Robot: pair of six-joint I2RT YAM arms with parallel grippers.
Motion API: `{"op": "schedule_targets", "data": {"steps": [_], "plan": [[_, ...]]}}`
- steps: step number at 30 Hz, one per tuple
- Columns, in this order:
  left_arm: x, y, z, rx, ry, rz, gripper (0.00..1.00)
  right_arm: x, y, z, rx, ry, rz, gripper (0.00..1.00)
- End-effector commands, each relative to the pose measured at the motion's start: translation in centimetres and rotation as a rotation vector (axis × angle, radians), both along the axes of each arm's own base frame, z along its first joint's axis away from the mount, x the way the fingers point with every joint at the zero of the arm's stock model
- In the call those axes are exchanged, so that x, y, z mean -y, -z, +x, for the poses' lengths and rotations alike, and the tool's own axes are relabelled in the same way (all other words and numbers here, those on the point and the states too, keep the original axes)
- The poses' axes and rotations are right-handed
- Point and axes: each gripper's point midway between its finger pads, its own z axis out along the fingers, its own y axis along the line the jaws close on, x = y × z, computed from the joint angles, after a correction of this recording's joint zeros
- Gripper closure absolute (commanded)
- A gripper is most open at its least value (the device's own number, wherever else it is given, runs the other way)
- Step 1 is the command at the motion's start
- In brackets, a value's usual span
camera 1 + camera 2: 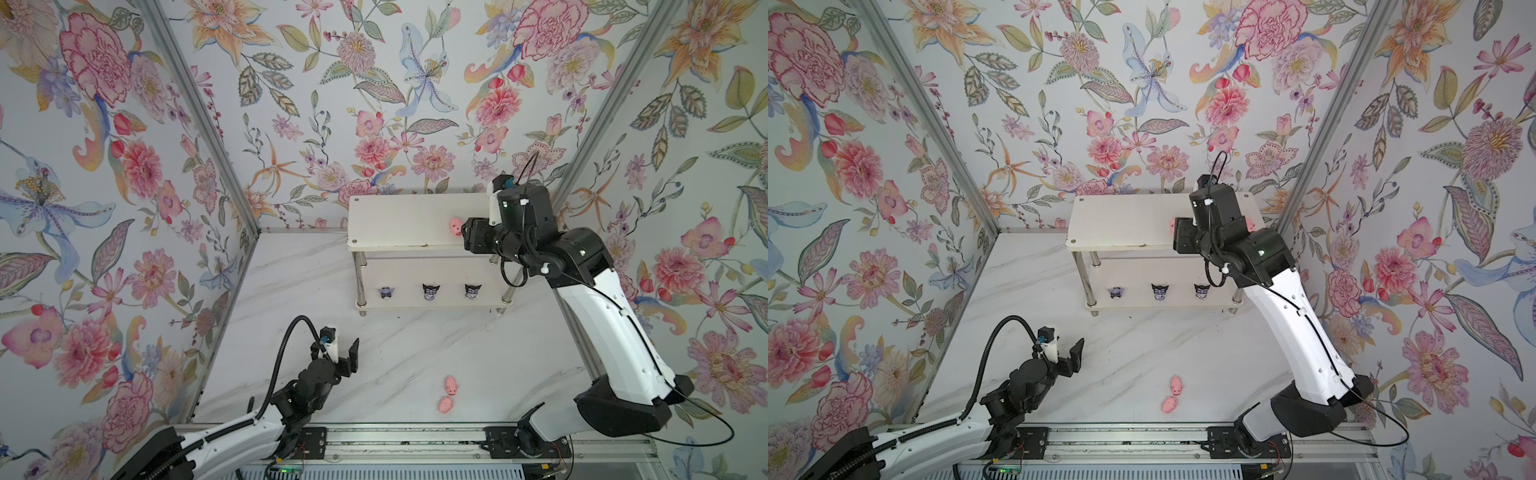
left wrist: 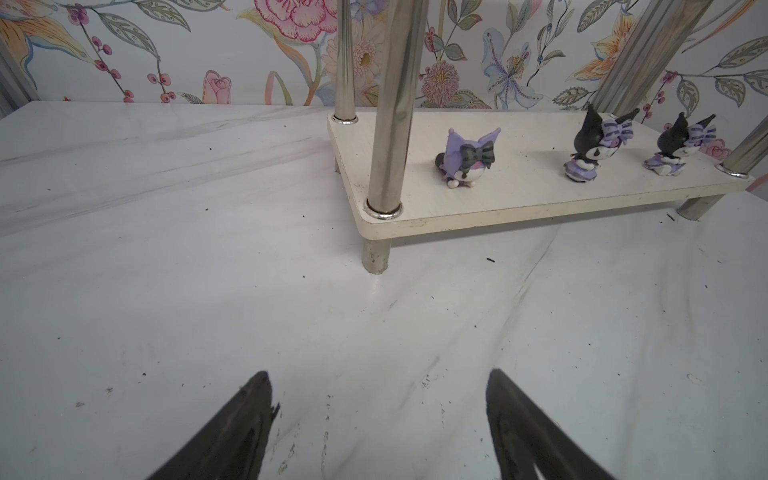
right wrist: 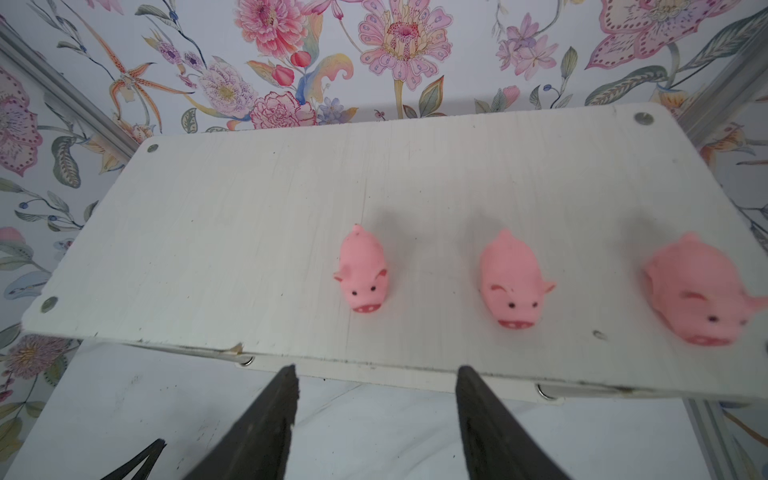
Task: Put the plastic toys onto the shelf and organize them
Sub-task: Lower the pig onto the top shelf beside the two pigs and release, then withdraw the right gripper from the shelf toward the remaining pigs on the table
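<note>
Nearest the front rail (image 1: pixel 415 434), two pink pigs (image 1: pixel 451 385) lie just beside each other on the desk (image 1: pixel 415 345), off to the right of the left arm (image 1: pixel 232 432), whose jaws hang spread and empty; that arm looks the nearer. Farther back, the shelf (image 1: pixel 399 220) holds three purple figurines (image 1: pixel 431 291) below and three pigs (image 3: pixel 513 286) on top, where the right arm (image 1: pixel 602 316) has its jaws spread, empty.

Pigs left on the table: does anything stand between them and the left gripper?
Nothing visible. In a top view only bare table lies between the open left gripper and the two pigs; the shelf stands farther back.
</note>
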Motion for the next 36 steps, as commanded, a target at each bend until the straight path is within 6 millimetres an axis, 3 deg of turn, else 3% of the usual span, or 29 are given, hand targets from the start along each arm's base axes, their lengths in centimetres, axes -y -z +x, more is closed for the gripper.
{"op": "schedule_targets", "data": {"steps": [1,4,9,12,15,22,28,30,36], "plan": [[0.8,1.3,-0.5,-0.038,0.069,0.047,0.22,0.0,1.2,-3.4,-0.023,-0.033,-0.001,0.38],[2.8,1.6,-1.3,-0.061,0.153,0.040,0.24,-0.4,4.3,-6.6,-0.064,-0.090,-0.028,0.41],[7.2,1.2,-4.0,-0.048,0.293,0.144,0.28,-0.8,14.3,-11.7,-0.205,-0.166,-0.055,0.46],[8.7,1.5,-5.4,-0.089,0.353,0.095,0.35,-0.8,20.4,-14.3,-0.288,-0.191,-0.007,0.47],[9.3,2.0,-6.5,-0.120,0.382,0.057,0.42,-1.0,25.5,-16.4,-0.352,-0.213,0.057,0.48],[11.9,3.1,-10.1,-0.176,0.488,0.034,0.41,-0.2,33.8,-19.4,-0.482,-0.165,0.099,0.46],[14.7,4.4,-13.0,-0.212,0.585,0.059,0.38,0.4,38.7,-21.5,-0.576,-0.129,0.058,0.49],[15.3,4.6,-13.6,-0.210,0.606,0.063,0.34,-0.4,39.3,-21.8,-0.572,-0.146,0.073,0.52],[18.6,2.1,-13.8,-0.161,0.642,0.009,0.29,-1.8,39.1,-21.3,-0.531,-0.157,0.085,0.58]]}}
